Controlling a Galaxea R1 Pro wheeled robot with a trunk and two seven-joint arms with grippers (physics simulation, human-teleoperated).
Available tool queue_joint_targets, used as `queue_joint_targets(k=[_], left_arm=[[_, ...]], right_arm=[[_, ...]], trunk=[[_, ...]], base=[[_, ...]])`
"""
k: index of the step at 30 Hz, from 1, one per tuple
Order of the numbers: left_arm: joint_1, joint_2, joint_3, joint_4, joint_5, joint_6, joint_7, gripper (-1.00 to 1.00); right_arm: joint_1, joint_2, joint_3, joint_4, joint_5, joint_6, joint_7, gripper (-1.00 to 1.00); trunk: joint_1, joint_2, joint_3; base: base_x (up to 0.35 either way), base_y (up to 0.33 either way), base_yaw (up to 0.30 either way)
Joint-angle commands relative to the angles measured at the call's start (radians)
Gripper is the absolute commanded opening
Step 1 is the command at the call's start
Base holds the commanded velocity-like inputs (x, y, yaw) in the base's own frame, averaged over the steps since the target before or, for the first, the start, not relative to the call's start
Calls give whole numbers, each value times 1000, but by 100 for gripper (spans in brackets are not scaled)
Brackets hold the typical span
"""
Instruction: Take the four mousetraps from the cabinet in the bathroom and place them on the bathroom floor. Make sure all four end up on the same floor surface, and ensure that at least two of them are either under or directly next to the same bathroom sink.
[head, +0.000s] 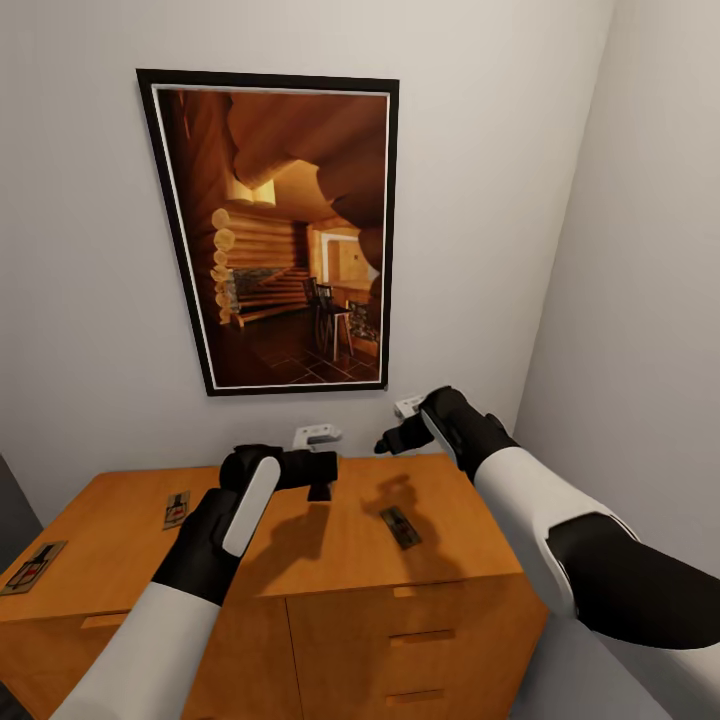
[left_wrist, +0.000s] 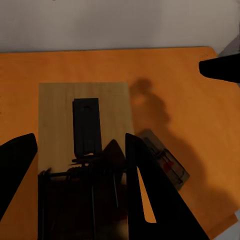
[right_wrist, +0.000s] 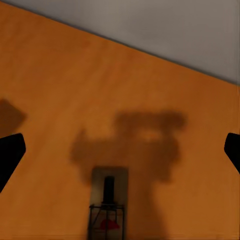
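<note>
Mousetrap (head: 400, 527) diagonal on cabinet (head: 330, 545)

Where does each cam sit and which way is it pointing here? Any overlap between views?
Head: on the robot's head, facing forward and down at the cabinet and the picture; both forearms, left hand and right hand show.
Left wrist: above the cabinet top, looking down along its fingers, with the near trap between them.
Right wrist: above the top, looking down; spread fingertips show at the edges.
Shared: all three see the loose trap on the top.
</note>
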Motion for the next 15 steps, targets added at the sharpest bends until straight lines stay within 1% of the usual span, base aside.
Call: queue_joint_targets(k=[1, 4, 15], left_arm=[[-1, 0, 2, -1, 11, 4, 10, -100], [-1, 0, 8, -1, 11, 4, 10, -100], [-1, 0, 11, -1, 12, 4, 10, -100]], right_arm=[[-1, 0, 2, 6, 12, 3, 8, 100], [0, 0, 2, 42, 15, 3, 9, 100], [0, -1, 1, 97, 13, 4, 18, 100]], trunk=[[0, -1, -2], [0, -1, -2], [0, -1, -2]], base=[[0, 0, 0], [0, 0, 0], [0, 0, 0]])
